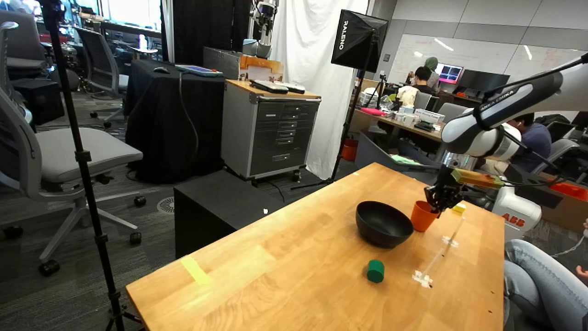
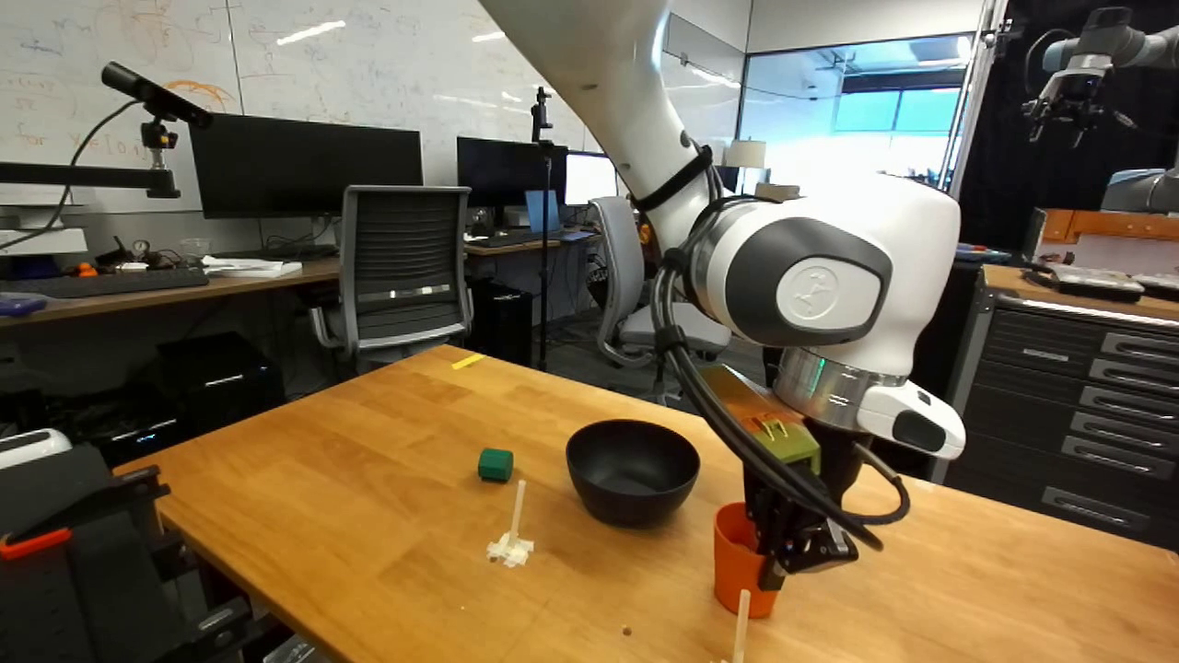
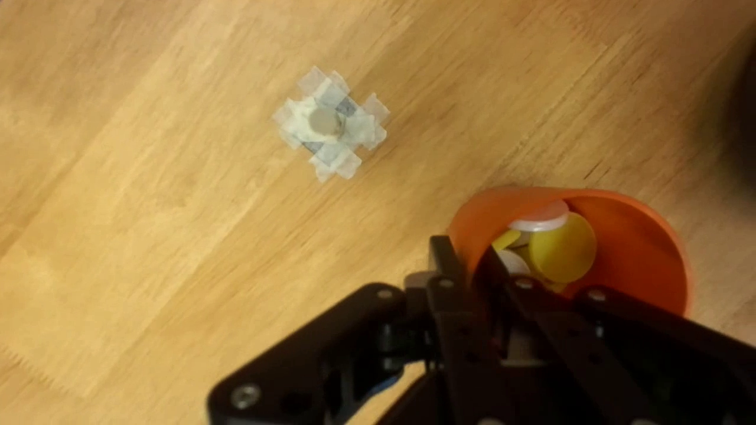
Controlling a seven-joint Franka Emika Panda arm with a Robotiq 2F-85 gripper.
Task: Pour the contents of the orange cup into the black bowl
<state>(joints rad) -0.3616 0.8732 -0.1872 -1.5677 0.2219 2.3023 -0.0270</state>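
Note:
The orange cup [image 1: 421, 218] stands on the wooden table right beside the black bowl [image 1: 386, 227], as both exterior views show. Inside the cup, the wrist view shows the contents, several yellow and white round pieces [image 3: 564, 248]. My gripper [image 3: 466, 252] straddles the near wall of the cup: one finger is outside, the other reaches inside. The jaws look closed onto that wall, though the contact lower down is dark. Only a dark edge of the black bowl [image 3: 745, 112] enters the wrist view at the right. The bowl [image 2: 628, 497] looks bare inside.
A green block [image 2: 496, 465] lies on the table near the bowl. Thin upright pegs [image 2: 518, 511] [image 2: 741, 626] are fixed to the table with white tape, one close to the cup. A small yellow block [image 1: 459, 208] sits behind the gripper.

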